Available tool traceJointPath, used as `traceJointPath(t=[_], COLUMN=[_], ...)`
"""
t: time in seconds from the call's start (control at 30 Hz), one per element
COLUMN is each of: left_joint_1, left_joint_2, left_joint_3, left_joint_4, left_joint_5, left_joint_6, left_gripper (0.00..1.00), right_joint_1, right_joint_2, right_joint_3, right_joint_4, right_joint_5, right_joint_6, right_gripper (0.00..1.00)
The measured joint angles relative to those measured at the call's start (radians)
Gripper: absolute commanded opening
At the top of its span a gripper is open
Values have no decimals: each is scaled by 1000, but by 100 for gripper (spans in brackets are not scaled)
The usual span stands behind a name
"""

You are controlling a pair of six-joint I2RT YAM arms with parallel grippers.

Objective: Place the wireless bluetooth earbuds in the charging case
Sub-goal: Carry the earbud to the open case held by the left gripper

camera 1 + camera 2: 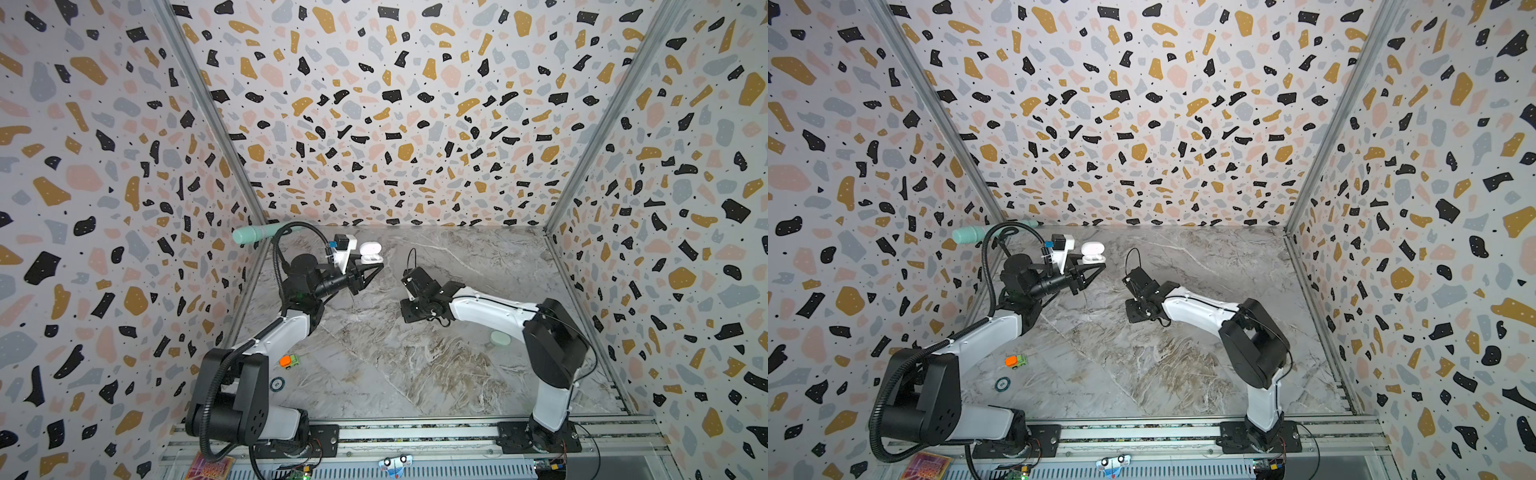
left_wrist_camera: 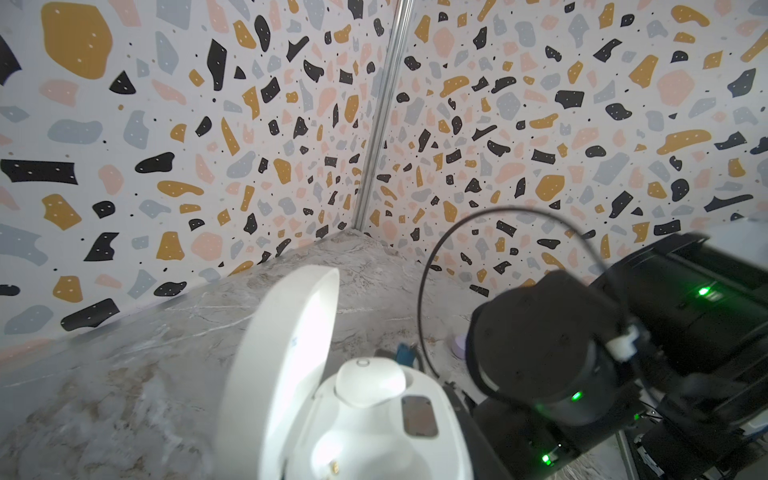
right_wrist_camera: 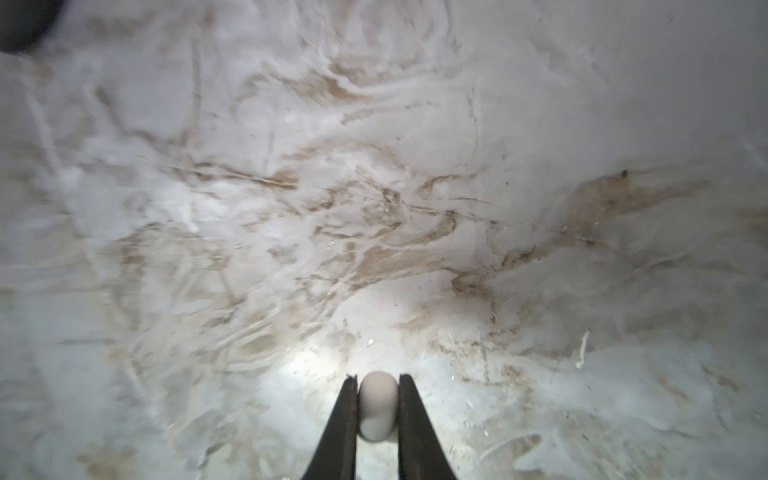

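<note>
A white charging case (image 1: 371, 252) (image 1: 1093, 252) is held off the table at the back left, its lid (image 2: 282, 365) standing open. My left gripper (image 1: 379, 267) is shut on its base; one dark finger (image 2: 471, 419) shows along the case's side. One white earbud (image 2: 370, 382) sits in the case, and the socket (image 2: 345, 453) beside it is empty. My right gripper (image 3: 377, 378) (image 1: 411, 297) points down over the middle of the table, shut on a second white earbud (image 3: 377, 405). That bud is hidden under the gripper in both top views.
A mint-green pebble case (image 1: 500, 338) lies under the right arm. A lavender rounded thing (image 2: 459, 347) peeks out behind the right gripper. An orange-and-green toy car (image 1: 289, 360) and a round badge (image 1: 277, 383) lie front left. A mint cylinder (image 1: 253, 233) sits in the back-left corner.
</note>
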Motion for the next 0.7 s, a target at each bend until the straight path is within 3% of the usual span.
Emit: traceJointPath(t=[0.33,0.7], left_joint_1=[-113,-261], left_joint_2=[-56,-162], left_joint_3=[-50,-130], left_joint_4=[-23,64], left_joint_5=[-52,-115], left_joint_6=[27,34], left_gripper=[13,13], right_joint_1=[-13,-21], right_joint_2=[-367,-560], right_joint_3=[-73,-71], right_joint_4=[62,131], right_joint_5=[-123,-264], right_joint_6=[22,79], right_gripper=[12,11])
